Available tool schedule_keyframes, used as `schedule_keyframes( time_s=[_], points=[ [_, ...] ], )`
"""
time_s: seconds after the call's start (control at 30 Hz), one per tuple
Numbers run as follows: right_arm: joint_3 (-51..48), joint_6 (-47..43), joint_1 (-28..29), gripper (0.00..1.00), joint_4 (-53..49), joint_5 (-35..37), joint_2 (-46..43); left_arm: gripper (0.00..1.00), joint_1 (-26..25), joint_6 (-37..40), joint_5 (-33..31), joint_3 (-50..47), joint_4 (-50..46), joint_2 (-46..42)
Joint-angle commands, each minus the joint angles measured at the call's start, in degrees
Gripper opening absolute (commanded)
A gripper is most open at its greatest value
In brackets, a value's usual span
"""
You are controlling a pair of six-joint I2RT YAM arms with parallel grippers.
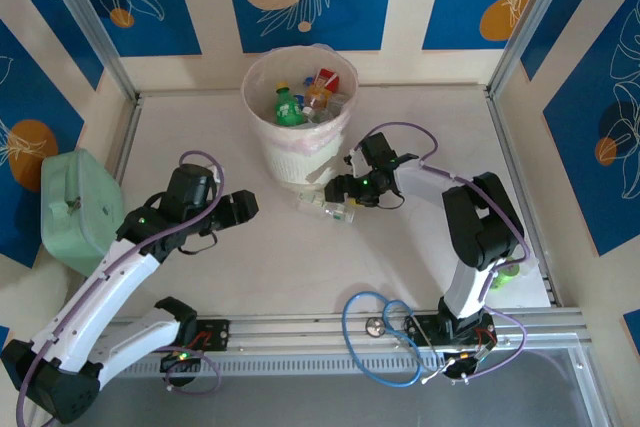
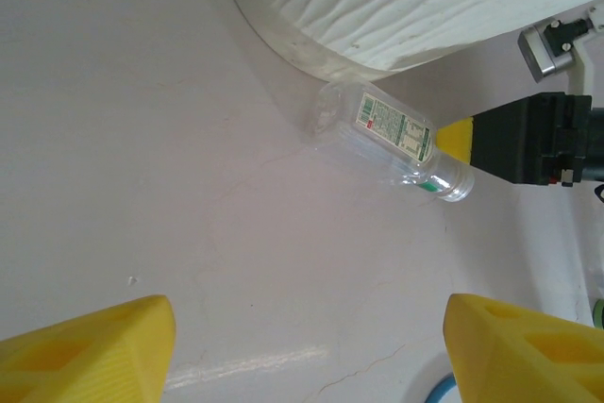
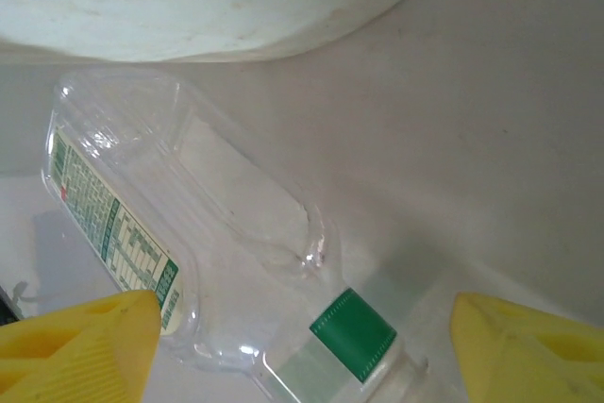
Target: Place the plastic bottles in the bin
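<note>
The bin, a tall round whitish wastebasket with a pale pink liner, stands at the far middle of the desk. It holds several bottles, among them a green bottle with a yellow cap and a red-labelled bottle. One clear bottle lies on its side on the desk just beside the foot of the bin, on the near right side. It has a green-printed label along its body and a green band at the neck. Its base points toward the bin and its neck away from it; whether it touches the bin's wall I cannot tell. The right tool hangs low over this bottle with its yellow fingers spread wide, one on each side of the neck end. The bottle rests on the desk and is not pinched. The left tool is near the bin's near left side, well apart from the bottle, with its yellow fingers also spread and nothing between them. From its wrist view the bottle, the bin's ribbed wall and one yellow fingertip of the right tool show ahead. A mint-green case sits at the desk's left edge, and a blue cable loops by the right arm's base.
</note>
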Motion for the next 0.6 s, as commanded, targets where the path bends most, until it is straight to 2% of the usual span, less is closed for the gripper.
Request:
schedule_keyframes(
  time_s=[0.0, 0.2, 0.33, 0.5, 0.57],
  points=[
    [0.7, -2.3, 1.6, 0.81, -0.6, -2.8, -0.4, 0.75, 0.7, 1.3, -0.7, 2.0, -1.5, 0.5],
    [-3.8, -1.8, 3.5, 0.81, -1.2, -1.7, -3.8, 0.75, 1.1, 1.4, -0.5, 1.8, -1.0, 0.6],
    [-5.9, -1.4, 5.1, 0.82, -2.4, 1.8, -5.1, 0.75, 1.2, 0.8, -0.2, 1.3, -0.4, 0.5],
    [-5.5, -0.8, 7.2, 0.79, -4.3, 6.0, -5.3, 0.76, 1.3, 0.0, 0.1, -0.2, 0.3, 0.5],
    [-4.4, -0.9, 8.2, 0.74, -5.7, 7.8, -4.6, 0.75, 1.4, -0.3, 0.4, -1.0, 0.9, 0.5]
  ],
)
